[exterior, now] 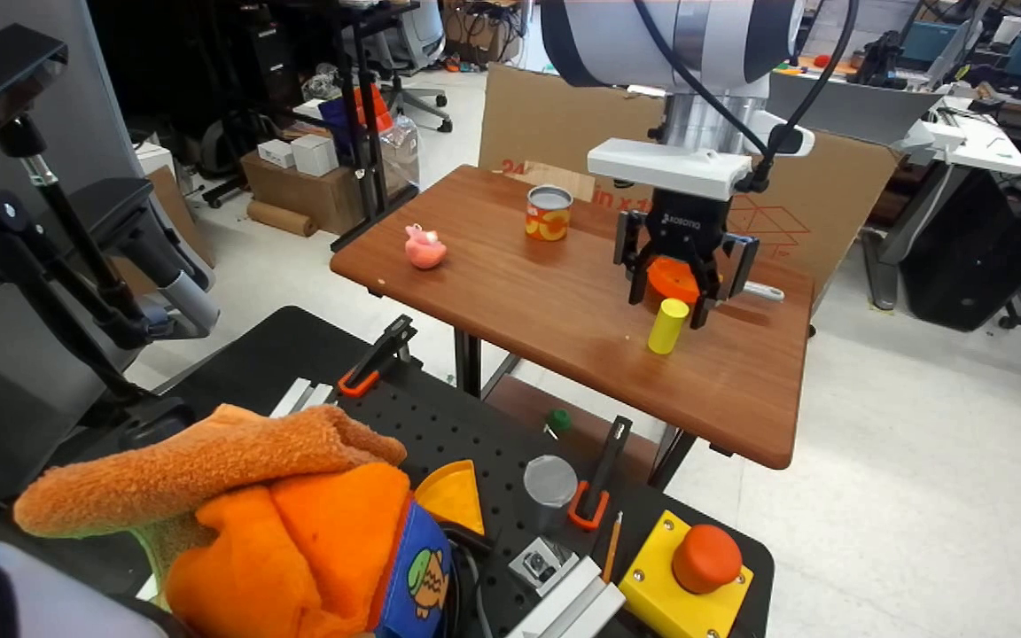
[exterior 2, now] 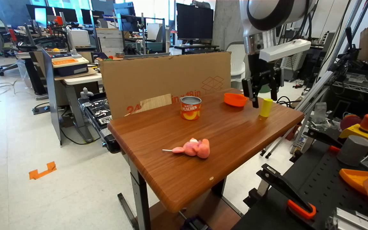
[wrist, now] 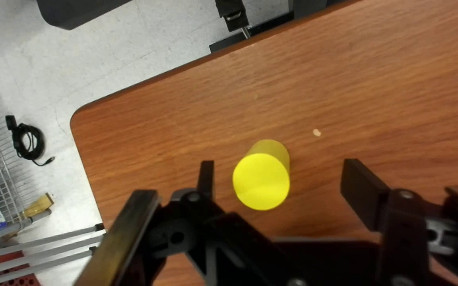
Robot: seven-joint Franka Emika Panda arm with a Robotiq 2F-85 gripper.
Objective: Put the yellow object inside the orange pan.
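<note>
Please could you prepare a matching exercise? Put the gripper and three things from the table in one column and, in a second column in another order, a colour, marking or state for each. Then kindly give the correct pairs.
1. Cylinder
2. Pan
3. Can
4. Gripper

A. Open, holding nothing
B. Printed with PEACHES
C. Yellow, standing upright
D. Orange and shallow

Pairs: 1-C, 2-D, 3-B, 4-A

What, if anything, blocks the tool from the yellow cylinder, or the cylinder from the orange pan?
Nothing visible stands between the open tool and the yellow cylinder, nor between that cylinder and the orange pan.
</note>
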